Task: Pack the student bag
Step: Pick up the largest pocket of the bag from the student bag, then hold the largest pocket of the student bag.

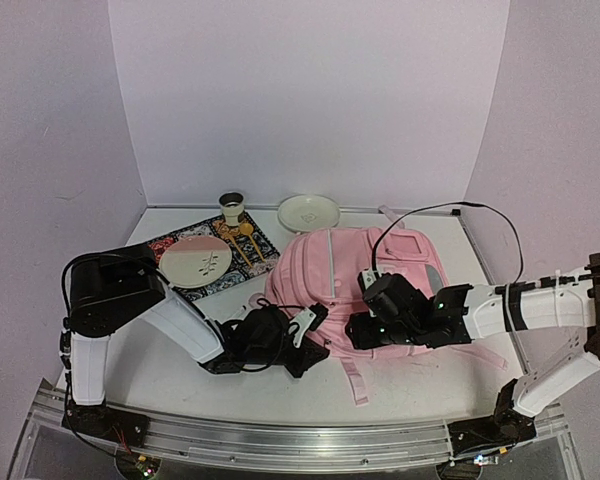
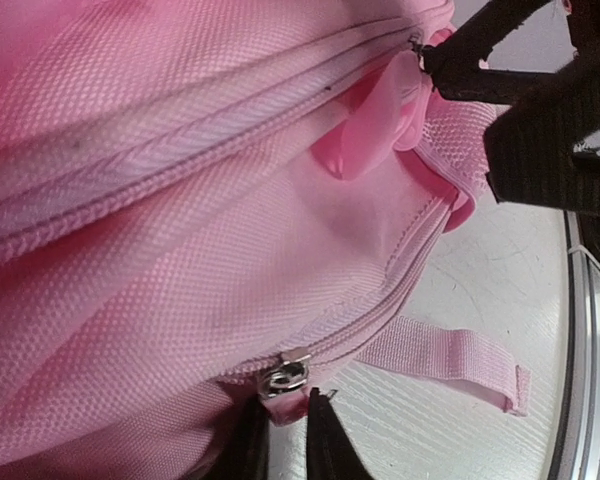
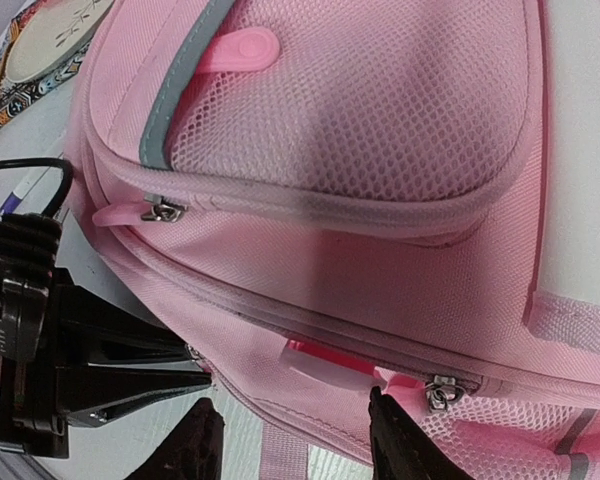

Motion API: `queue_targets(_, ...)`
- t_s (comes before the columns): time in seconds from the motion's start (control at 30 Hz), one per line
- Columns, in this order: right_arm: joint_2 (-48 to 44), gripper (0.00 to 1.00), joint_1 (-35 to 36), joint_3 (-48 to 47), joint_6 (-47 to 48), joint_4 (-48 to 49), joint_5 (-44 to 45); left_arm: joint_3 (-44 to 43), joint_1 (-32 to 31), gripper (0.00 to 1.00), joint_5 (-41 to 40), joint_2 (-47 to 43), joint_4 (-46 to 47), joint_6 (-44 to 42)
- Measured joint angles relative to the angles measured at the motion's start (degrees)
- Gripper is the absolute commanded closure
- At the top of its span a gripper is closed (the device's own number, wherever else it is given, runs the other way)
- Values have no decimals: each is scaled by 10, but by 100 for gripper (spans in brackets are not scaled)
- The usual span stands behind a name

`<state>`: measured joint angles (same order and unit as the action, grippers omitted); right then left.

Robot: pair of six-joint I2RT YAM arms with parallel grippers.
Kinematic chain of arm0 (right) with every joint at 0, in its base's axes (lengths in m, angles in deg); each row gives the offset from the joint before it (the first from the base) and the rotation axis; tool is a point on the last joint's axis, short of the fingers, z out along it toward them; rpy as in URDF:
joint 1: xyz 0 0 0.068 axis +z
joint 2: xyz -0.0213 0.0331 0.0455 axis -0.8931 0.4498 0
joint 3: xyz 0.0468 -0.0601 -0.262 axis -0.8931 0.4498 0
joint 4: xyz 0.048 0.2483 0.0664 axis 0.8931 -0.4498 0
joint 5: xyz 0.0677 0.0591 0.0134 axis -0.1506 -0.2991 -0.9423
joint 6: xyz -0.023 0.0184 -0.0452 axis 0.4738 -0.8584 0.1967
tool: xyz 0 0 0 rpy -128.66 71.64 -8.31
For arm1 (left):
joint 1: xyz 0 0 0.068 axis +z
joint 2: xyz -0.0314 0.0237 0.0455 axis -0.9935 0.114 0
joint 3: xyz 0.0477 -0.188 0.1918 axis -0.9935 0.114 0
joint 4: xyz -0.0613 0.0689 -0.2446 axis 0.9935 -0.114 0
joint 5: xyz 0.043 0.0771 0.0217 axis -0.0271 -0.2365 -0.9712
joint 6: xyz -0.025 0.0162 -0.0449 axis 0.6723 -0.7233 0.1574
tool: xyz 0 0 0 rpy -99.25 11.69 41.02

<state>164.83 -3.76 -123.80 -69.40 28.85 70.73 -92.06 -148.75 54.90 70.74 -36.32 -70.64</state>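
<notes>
left jaws pinch zip tab (image 2: 283,410) at near edge of student bag (image 1: 320,270); right jaws apart just beside, crowding it. behind bag: mat (image 1: 260,252), plate (image 1: 195,262), cup (image 1: 231,207), bowl (image 1: 308,212).

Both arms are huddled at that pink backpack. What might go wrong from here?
The left gripper seems to pinch only the small zipper pull, so it may slip off. The right gripper sits very close, jaws apart at the edge of the student bag; the two could bump. The soft bag may slide along the table instead of unzipping.
</notes>
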Motion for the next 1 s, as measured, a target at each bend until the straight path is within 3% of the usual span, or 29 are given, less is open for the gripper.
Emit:
queue_targets(0.43, -25, 47, 0, 39, -25, 5, -13, 5, 0, 100, 13, -8, 0, 19)
queue_targets(1.0, -68, 24, 0, 98, -189, -13, -47, 39, -3, 100, -29, -56, -24, 31)
